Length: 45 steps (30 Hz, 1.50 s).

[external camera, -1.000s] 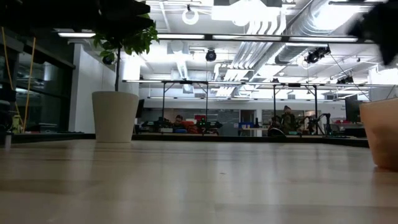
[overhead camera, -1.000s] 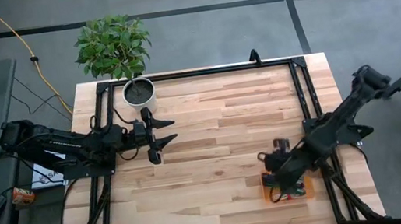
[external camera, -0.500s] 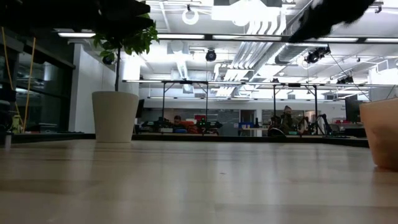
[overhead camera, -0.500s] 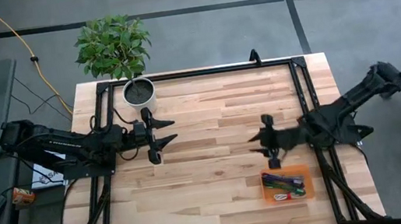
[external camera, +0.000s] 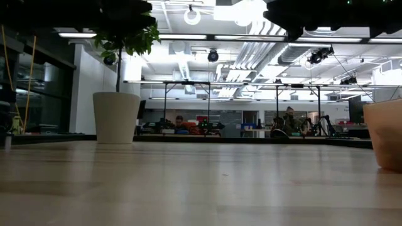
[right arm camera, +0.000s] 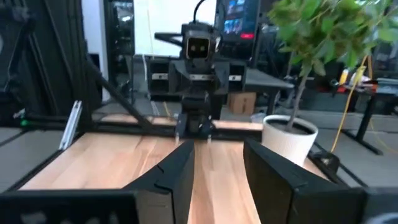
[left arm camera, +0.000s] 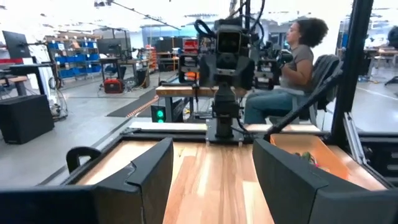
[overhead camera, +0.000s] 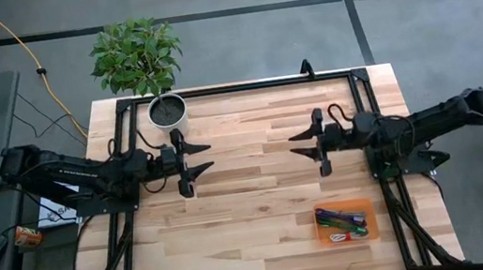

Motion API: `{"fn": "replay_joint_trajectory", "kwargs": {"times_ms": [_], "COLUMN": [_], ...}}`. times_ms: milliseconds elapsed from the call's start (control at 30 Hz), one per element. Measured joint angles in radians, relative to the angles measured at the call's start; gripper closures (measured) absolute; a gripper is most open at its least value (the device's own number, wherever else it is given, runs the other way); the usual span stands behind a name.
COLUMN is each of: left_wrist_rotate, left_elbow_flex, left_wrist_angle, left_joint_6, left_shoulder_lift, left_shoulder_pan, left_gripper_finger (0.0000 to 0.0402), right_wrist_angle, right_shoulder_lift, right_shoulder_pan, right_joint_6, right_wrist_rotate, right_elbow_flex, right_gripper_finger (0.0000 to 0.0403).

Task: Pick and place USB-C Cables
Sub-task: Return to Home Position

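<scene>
The USB-C cables, several small coloured bundles, lie in the flat orange tray at the table's near right. The tray's wall also shows in the low view and the left wrist view. My right gripper is open and empty, held level above the table's middle right, far side of the tray, fingers pointing toward the left edge. My left gripper is open and empty at the table's middle left, pointing toward the right edge. The two grippers face each other.
A potted plant in a white pot stands at the table's far left, also in the low view and the right wrist view. A black frame runs along the table's edges. A person sits beyond the table in the left wrist view.
My right gripper has risen from over the orange tray and swung toward the table's far edge and middle, turning level with its fingers pointing left. The cables stay in the tray, now uncovered.
</scene>
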Motion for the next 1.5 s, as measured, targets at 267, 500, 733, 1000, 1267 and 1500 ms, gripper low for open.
{"fn": "replay_joint_trajectory", "kwargs": {"times_ms": [267,500,733,1000,1267,1500], "left_wrist_rotate": [0.088,0.043,-0.055,-0.054,-0.054,-0.026], "left_elbow_flex": [0.021,0.021,0.021,0.014,-0.140,-0.151], "left_wrist_angle": [-0.040,-0.079,-0.110,-0.348,-0.423,-0.571], "left_joint_6": [-0.025,-0.053,-0.080,-0.079,-0.080,-0.101], "left_shoulder_lift": [0.000,0.000,-0.054,-0.344,-0.731,-0.907], "left_shoulder_pan": [0.031,0.031,0.032,0.027,0.027,0.027], "left_gripper_finger": [0.0238,0.0348,0.0397,0.0401,0.0401,0.0401], "right_wrist_angle": [0.009,0.002,-0.004,-0.017,-0.039,-0.039], "right_shoulder_lift": [0.002,0.002,0.002,0.002,0.003,0.003], "right_shoulder_pan": [-0.027,-0.027,-0.027,-0.027,-0.027,-0.027], "right_joint_6": [0.000,0.013,0.013,0.011,0.011,0.011], "right_wrist_rotate": [0.022,0.022,0.023,0.024,0.024,0.024], "right_elbow_flex": [0.000,0.000,0.000,0.000,0.000,0.000], "right_gripper_finger": [0.0274,0.0274,0.0274,0.0274,0.0274,0.0274]}}
